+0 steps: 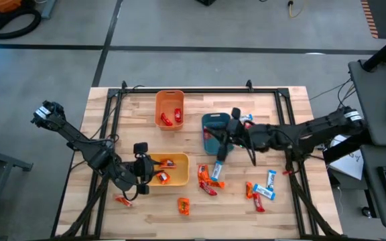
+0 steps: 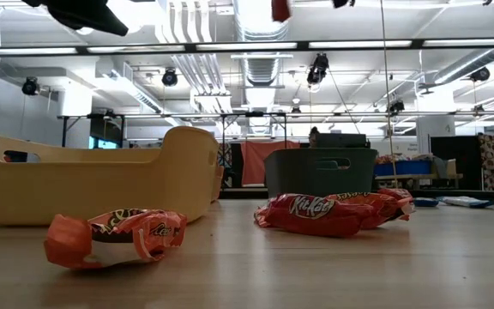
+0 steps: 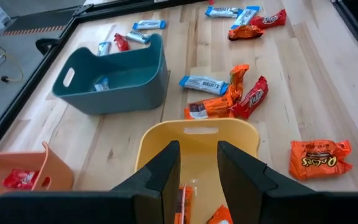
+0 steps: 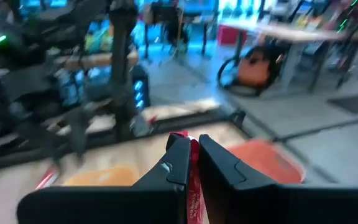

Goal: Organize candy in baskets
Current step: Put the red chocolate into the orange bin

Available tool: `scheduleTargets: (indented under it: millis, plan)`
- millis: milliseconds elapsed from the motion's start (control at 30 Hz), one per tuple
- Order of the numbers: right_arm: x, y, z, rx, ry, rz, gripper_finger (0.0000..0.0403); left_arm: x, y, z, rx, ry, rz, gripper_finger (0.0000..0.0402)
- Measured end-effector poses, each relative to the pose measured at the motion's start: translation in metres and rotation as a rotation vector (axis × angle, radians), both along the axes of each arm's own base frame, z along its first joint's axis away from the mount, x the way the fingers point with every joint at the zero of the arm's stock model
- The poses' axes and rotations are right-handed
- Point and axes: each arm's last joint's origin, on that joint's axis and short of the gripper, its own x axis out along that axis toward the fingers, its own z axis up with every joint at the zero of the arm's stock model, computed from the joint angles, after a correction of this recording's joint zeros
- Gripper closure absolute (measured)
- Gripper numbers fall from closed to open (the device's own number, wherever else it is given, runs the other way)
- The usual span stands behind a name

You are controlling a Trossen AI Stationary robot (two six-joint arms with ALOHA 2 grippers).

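Note:
Three baskets stand on the wooden table: orange (image 1: pixel 169 100) with red candy (image 1: pixel 177 115) in it, teal (image 1: pixel 210 120), and yellow (image 1: pixel 179 161) with orange candy (image 1: pixel 163 177) in it. My left gripper (image 3: pixel 197 174) hovers open over the yellow basket's (image 3: pixel 197 127) left end with nothing between its fingers. My right gripper (image 4: pixel 191 162) is raised above the teal basket (image 3: pixel 114 93), pointing level toward the table's left, and is shut on a red candy (image 4: pixel 193 180). Loose candy (image 1: pixel 210 177) lies near the table's front. My right gripper pinches a red candy's wrapper (image 4: pixel 192 149) between its two fingers. The fingers are level and point toward the table's left. A bit of the wrapper (image 4: pixel 179 134) sticks out past the fingertips. The candy is lifted clear of the table.
More candy lies at the front right (image 1: pixel 263 191), front middle (image 1: pixel 183 205) and front left (image 1: pixel 122 199). In the low view an orange candy (image 2: pixel 114 238) and a red one (image 2: pixel 316 215) lie close to the camera. A black frame (image 1: pixel 200 89) borders the table.

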Motion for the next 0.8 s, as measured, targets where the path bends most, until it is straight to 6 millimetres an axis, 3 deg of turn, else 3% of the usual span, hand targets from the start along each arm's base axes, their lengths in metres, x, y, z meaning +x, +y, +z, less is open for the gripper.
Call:
scheduleTargets:
  millis: [433, 800]
  plan:
    - [0.050, -0.056, -0.036, -0.109, -0.012, -0.152, 0.0385, -0.019, 0.012, -0.017, -0.161, 0.208, 0.196, 0.0310]
    - [0.084, -0.093, -0.067, -0.072, -0.119, -0.160, 0.0385, -0.024, 0.009, -0.021, -0.290, 0.352, 0.143, 0.0310]
